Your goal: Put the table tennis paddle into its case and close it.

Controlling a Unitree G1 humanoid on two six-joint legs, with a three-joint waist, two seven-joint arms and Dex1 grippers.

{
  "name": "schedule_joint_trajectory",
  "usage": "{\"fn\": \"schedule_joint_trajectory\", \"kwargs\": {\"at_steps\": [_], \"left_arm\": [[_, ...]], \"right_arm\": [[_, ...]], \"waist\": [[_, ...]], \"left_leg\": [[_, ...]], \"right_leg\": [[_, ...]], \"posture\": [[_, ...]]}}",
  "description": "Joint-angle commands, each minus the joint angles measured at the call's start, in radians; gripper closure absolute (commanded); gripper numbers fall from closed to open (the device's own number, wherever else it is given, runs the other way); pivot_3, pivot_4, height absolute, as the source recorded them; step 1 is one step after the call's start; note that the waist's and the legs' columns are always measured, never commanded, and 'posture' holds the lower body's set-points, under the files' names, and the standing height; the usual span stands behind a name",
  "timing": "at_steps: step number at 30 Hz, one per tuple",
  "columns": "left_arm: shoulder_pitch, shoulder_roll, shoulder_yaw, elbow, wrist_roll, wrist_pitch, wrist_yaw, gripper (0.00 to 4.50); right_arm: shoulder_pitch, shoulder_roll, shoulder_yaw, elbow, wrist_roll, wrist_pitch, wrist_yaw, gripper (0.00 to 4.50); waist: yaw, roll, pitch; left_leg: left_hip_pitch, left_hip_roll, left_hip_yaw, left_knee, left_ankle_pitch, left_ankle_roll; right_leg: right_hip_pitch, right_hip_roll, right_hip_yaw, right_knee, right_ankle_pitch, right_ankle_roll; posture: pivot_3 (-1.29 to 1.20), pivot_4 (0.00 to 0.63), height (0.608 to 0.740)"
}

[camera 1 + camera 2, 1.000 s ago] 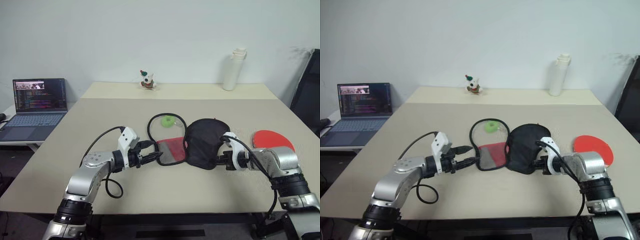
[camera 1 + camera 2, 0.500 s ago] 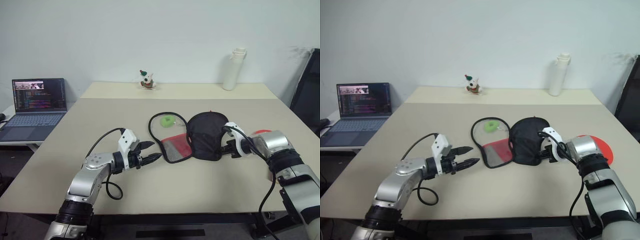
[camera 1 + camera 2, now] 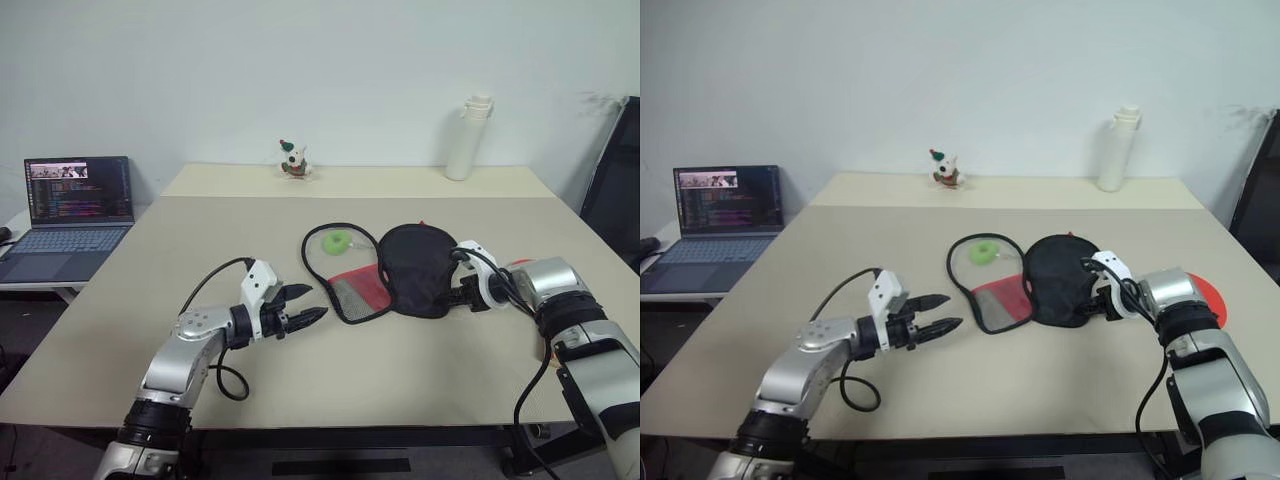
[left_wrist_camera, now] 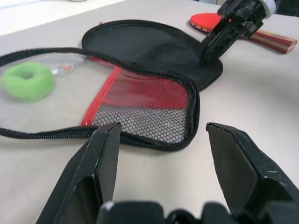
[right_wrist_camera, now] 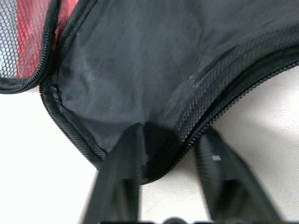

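Nearest on the worktop, the left end effector hovers with fingers spread apart, just short of the case. That case lies unzipped and spread flat, black half right, red mesh half left, a green ring on its clear flap. At its right edge, the right end effector has fingers parted astride the black rim. Behind that arm lies the red paddle, handle pointing toward the near edge. Farther back stand a figurine, bottle and laptop.

Beige table against a plain white wall.
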Motion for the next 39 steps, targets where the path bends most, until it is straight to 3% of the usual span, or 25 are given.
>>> {"fn": "schedule_joint_trajectory", "kwargs": {"at_steps": [1, 3, 8, 10, 20, 29, 39], "left_arm": [[-0.044, -0.01, 0.006, -0.023, -0.018, -0.019, -0.013, 1.34], [-0.06, -0.018, 0.009, -0.035, -0.032, -0.014, -0.017, 1.34], [-0.094, -0.017, 0.018, -0.071, -0.072, 0.014, -0.048, 1.34], [-0.112, -0.012, 0.02, -0.071, -0.08, 0.022, -0.054, 1.34], [-0.176, -0.013, 0.002, -0.067, -0.083, 0.045, -0.075, 1.34], [-0.181, -0.011, -0.004, -0.067, -0.076, 0.048, -0.085, 1.34], [-0.165, -0.002, 0.001, -0.076, -0.072, 0.049, -0.075, 1.34]], "right_arm": [[0.027, -0.058, -0.061, -0.116, 0.002, 0.009, -0.012, 1.18], [0.068, -0.093, -0.099, -0.212, 0.015, 0.02, -0.02, 0.5], [0.221, -0.123, -0.282, -0.52, 0.102, 0.151, -0.104, 0.5], [0.282, -0.11, -0.369, -0.613, 0.12, 0.193, -0.178, 0.14], [0.478, 0.079, -0.709, -0.904, 0.03, 0.335, -0.688, 0.03], [0.605, 0.209, -0.7, -1.059, 0.01, 0.388, -0.818, 0.03], [0.622, 0.195, -0.72, -0.924, -0.03, 0.281, -0.886, 0.03]], "waist": [[0.0, 0.0, 0.0], [0.004, 0.001, 0.0], [0.011, 0.001, 0.001], [0.01, 0.001, 0.001], [0.011, 0.001, 0.001], [0.008, 0.002, 0.001], [0.008, 0.002, 0.001]], "left_leg": [[0.0, 0.0, 0.0, 0.0, 0.0, 0.0], [-0.001, 0.0, 0.0, 0.0, 0.0, 0.0], [-0.002, 0.0, 0.0, 0.0, 0.0, 0.0], [-0.001, 0.0, 0.0, 0.0, 0.0, 0.0], [0.0, 0.0, 0.001, 0.0, 0.0, 0.0], [0.0, 0.0, 0.0, 0.0, 0.0, 0.0], [0.0, 0.0, 0.001, 0.0, 0.0, 0.0]], "right_leg": [[0.0, 0.0, 0.0, 0.0, 0.0, 0.0], [0.0, 0.0, 0.0, 0.0, 0.0, 0.0], [-0.001, 0.0, 0.0, 0.0, 0.0, 0.0], [-0.001, 0.0, 0.0, 0.0, -0.001, 0.001], [-0.001, 0.0, 0.002, 0.001, -0.003, 0.005], [-0.001, 0.001, 0.003, 0.001, -0.003, 0.005], [-0.001, 0.001, 0.003, 0.0, -0.003, 0.005]], "posture": [[0.0, 0.15, 0.74], [0.0, 0.15, 0.74], [0.0, 0.15, 0.74], [0.0, 0.15, 0.74], [0.0, 0.15, 0.74], [0.0, 0.15, 0.74], [0.0, 0.15, 0.74]]}}
